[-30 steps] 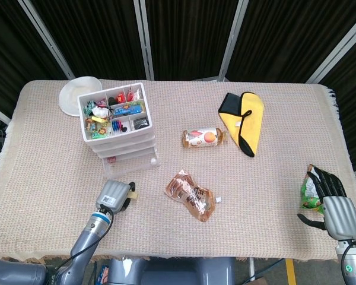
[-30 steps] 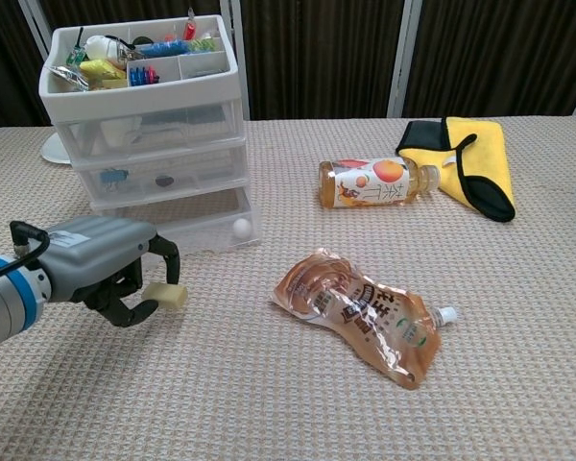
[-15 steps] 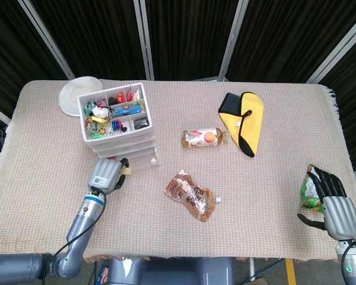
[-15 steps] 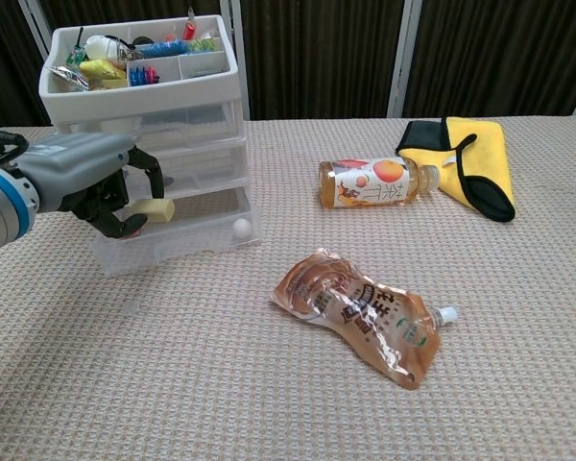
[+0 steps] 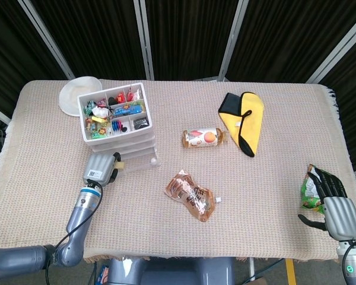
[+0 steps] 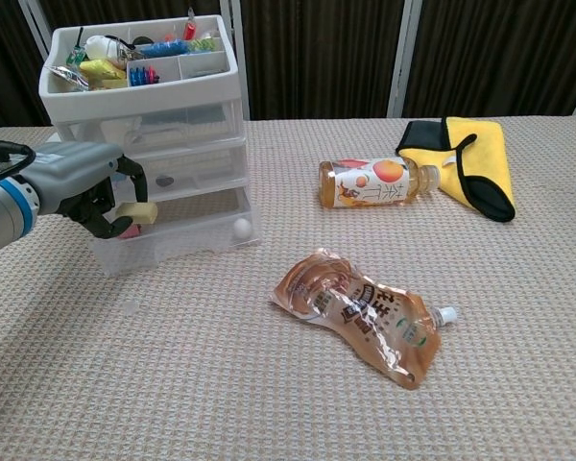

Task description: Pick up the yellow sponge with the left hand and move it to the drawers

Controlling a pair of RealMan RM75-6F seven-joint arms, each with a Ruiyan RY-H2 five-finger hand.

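My left hand [image 6: 82, 187] [image 5: 99, 168] holds the small pale yellow sponge [image 6: 134, 213] [image 5: 120, 164] between thumb and fingers. It hovers just above the pulled-out bottom drawer [image 6: 187, 235] of the white plastic drawer unit [image 5: 120, 133] [image 6: 149, 125]. The sponge sits over the drawer's left part, close to its front wall. My right hand [image 5: 335, 208] rests at the table's right front corner beside a green snack bag [image 5: 310, 190], its fingers extended and holding nothing.
A brown drink pouch [image 6: 360, 312] lies in the middle of the table. A juice bottle [image 6: 374, 182] on its side and a yellow-and-black cloth [image 6: 470, 158] lie further back right. A white plate [image 5: 77, 92] sits behind the drawer unit.
My left hand has carried the sponge from low over the table up to the open bottom drawer, then slightly left along its front. The right hand has not moved.
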